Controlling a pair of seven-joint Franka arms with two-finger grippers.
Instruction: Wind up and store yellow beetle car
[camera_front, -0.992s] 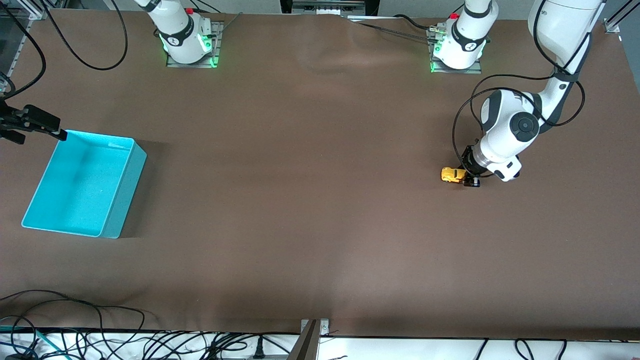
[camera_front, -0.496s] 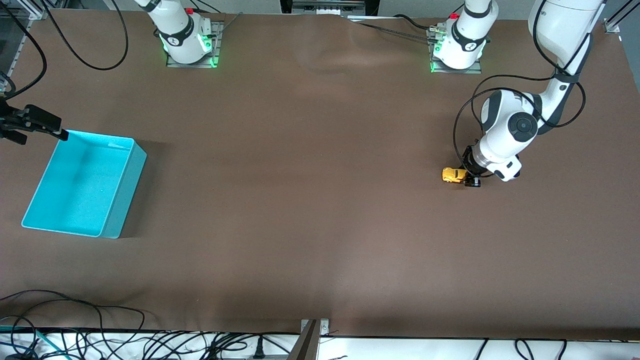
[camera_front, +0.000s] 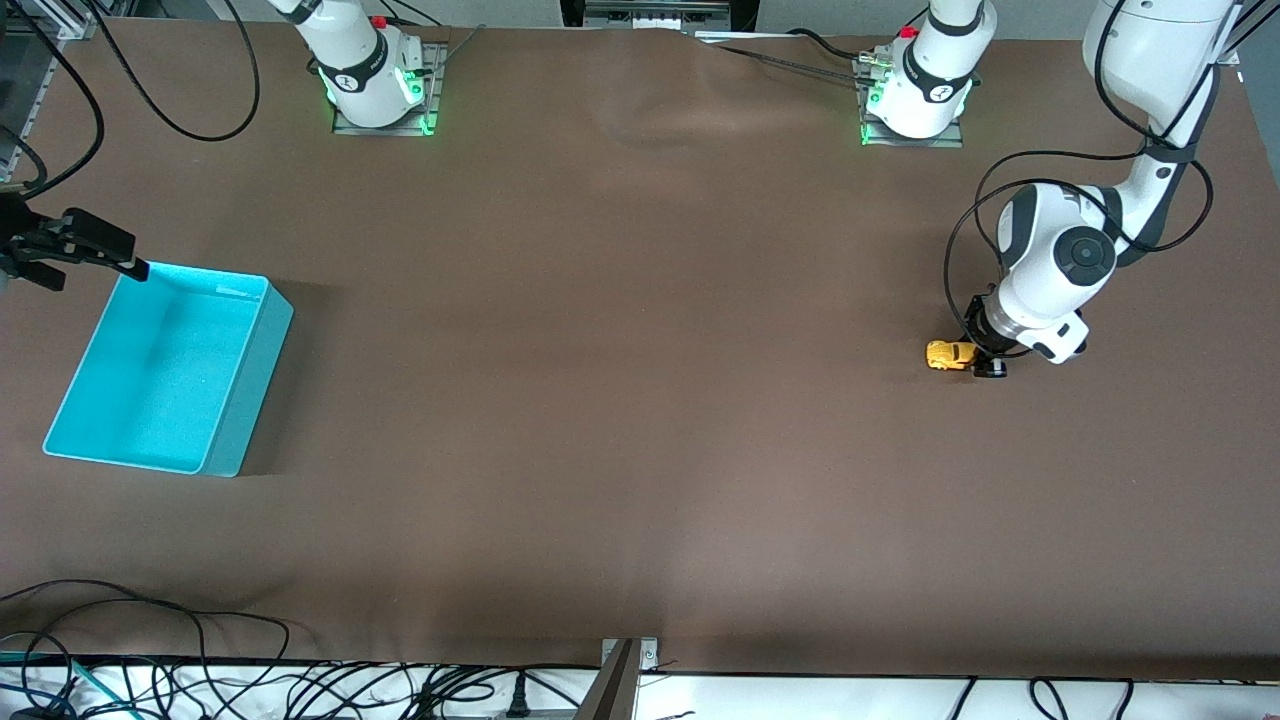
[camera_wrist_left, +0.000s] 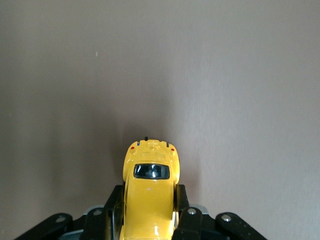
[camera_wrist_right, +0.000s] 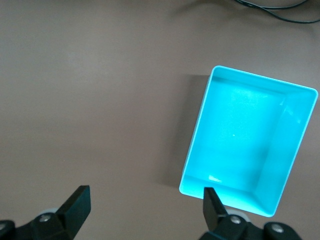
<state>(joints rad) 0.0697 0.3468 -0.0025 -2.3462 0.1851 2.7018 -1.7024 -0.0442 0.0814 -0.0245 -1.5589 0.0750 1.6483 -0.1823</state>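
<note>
Front view | left gripper (camera_front: 985, 360) at right-centre of frame, fingers clamped on yellow beetle car (camera_front: 951, 354), wheels seemingly on table (camera_front: 640, 400), likely for pull-back winding | right gripper (camera_front: 85, 245) waits wide apart at upper-left, over turquoise bin (camera_front: 250, 385) rim

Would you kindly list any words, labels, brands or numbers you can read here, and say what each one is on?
No readable text anywhere.
Arm base nearer the bin's end: a small dark mark, too small to read.
Other arm base: the same mark, too small to read.
Yellow car, held in the left gripper: no lettering.
Turquoise bin: no label visible.
</note>
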